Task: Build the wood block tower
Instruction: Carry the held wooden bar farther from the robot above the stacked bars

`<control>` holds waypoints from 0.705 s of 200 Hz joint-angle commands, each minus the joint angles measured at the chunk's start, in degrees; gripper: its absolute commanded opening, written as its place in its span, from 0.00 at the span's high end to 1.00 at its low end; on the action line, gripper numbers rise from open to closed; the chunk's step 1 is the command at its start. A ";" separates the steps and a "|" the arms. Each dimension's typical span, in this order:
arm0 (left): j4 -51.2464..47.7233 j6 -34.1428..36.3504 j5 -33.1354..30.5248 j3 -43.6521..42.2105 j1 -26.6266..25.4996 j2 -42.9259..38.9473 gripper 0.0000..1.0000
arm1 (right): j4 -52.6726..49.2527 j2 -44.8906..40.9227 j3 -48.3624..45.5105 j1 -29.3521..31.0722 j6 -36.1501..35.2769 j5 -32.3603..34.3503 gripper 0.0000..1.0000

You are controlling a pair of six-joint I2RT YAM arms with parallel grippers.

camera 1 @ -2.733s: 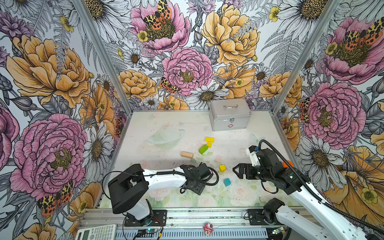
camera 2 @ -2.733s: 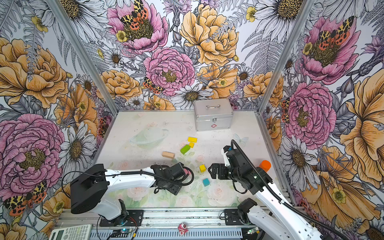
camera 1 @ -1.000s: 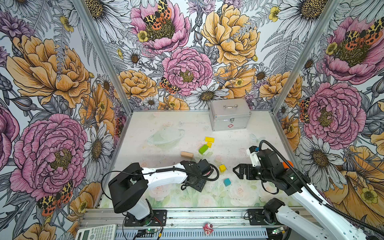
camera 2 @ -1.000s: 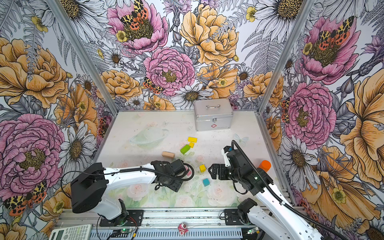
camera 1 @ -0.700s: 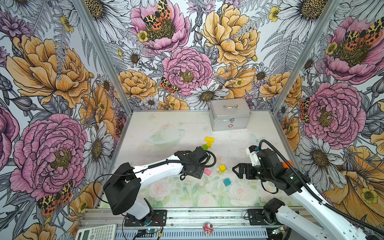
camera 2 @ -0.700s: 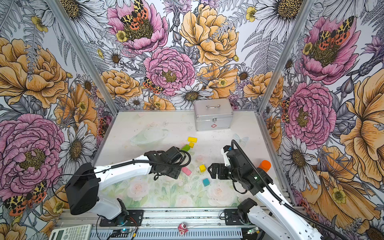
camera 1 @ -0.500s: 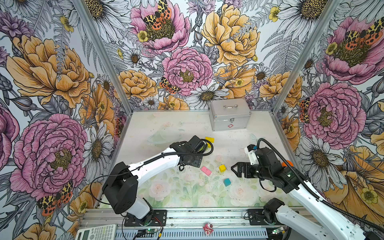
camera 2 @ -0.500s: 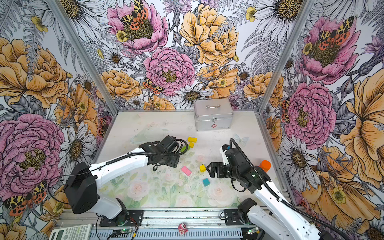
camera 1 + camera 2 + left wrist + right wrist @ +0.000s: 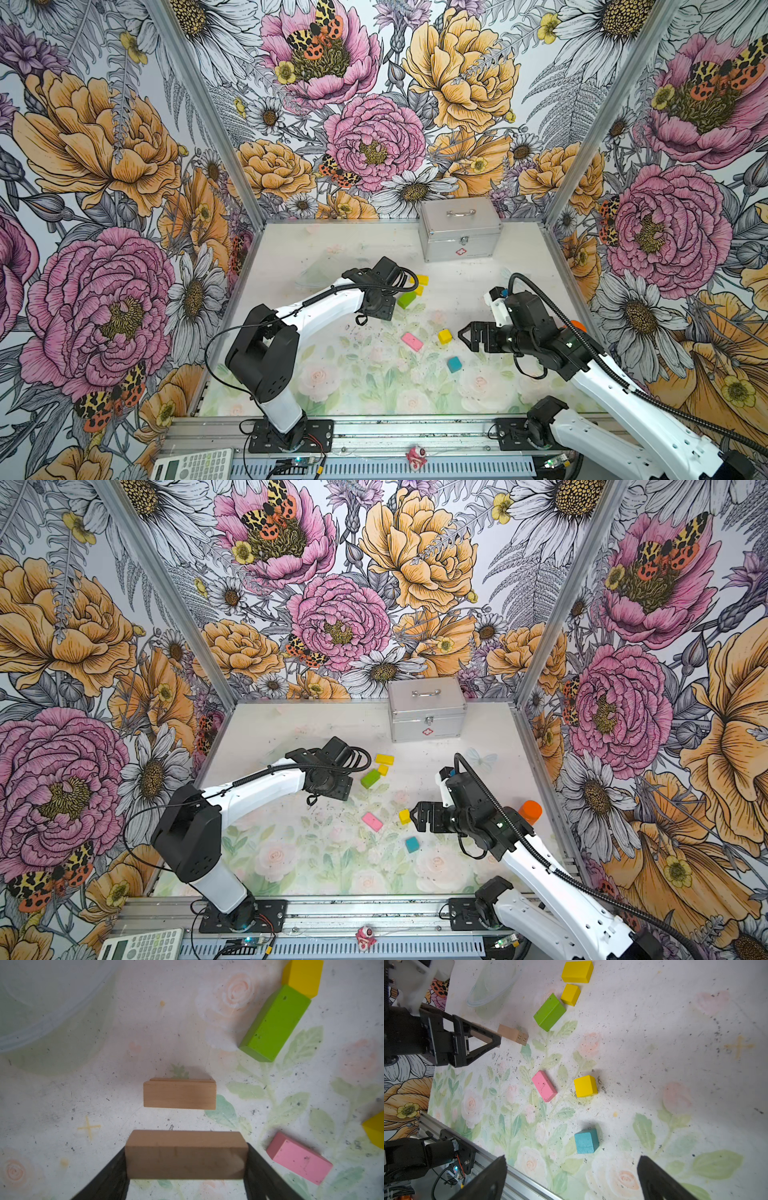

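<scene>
Filling the floor of the flowered booth, the table (image 9: 291, 249) is seen in both top views, and the silver metal case (image 9: 459, 230) is set shut at its far edge. The left arm (image 9: 324, 307) is stretched from the near rail toward the middle of the table, and the right arm (image 9: 602, 382) is bent in from the right side. The wood blocks (image 9: 544, 1088) are spread loose over the mat around the middle. The green bar (image 9: 406, 299) is laid just beyond the left wrist, touching the rear yellow cube (image 9: 382, 769) at a corner. The yellow slab (image 9: 384, 759) is placed just behind that cube. The pink slab (image 9: 412, 341) is laid flat near the table's middle. The front yellow cube (image 9: 444, 336) is set near it on the right, and the teal cube (image 9: 454, 364) closer to the near rail, all three apart from one another.

In the left wrist view a held tan bar (image 9: 186, 1155) is clamped by its ends between the fingers of the left gripper (image 9: 186, 1147). Two tan bars (image 9: 179, 1095) are seen on the mat ahead of it, stacked one on the other. The right gripper (image 9: 464, 333) is held with its jaws spread wide and nothing between them, its tips near the front yellow cube but apart from it.
</scene>
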 commanded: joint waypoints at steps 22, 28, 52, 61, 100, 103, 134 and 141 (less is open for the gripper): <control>0.43 1.07 -0.62 1.33 0.75 1.47 0.25 | 1.56 1.17 1.42 0.13 -0.80 -0.36 0.00; 0.61 1.22 -0.47 1.43 0.84 1.60 0.25 | 1.64 1.25 1.50 0.13 -0.89 -0.32 0.00; 1.12 1.11 -0.17 1.68 1.29 2.36 0.25 | 1.65 1.76 1.84 0.13 -1.19 -0.34 0.00; 1.31 1.03 0.04 1.59 1.52 2.41 0.25 | 1.65 1.87 1.92 0.13 -1.24 -0.23 0.00; 2.50 0.48 0.05 0.70 2.27 2.59 0.25 | 1.65 2.42 2.26 0.13 -1.41 -0.15 0.00; 2.59 0.44 0.05 0.63 2.38 2.59 0.25 | 1.65 2.48 2.34 0.13 -1.41 -0.19 0.00; 3.66 -0.13 2.11 0.30 2.86 2.84 0.24 | 1.65 3.13 2.57 0.12 -1.63 0.11 0.00; 3.88 -0.19 2.27 0.25 3.09 2.93 0.23 | 1.65 3.23 2.66 0.13 -1.68 0.17 0.00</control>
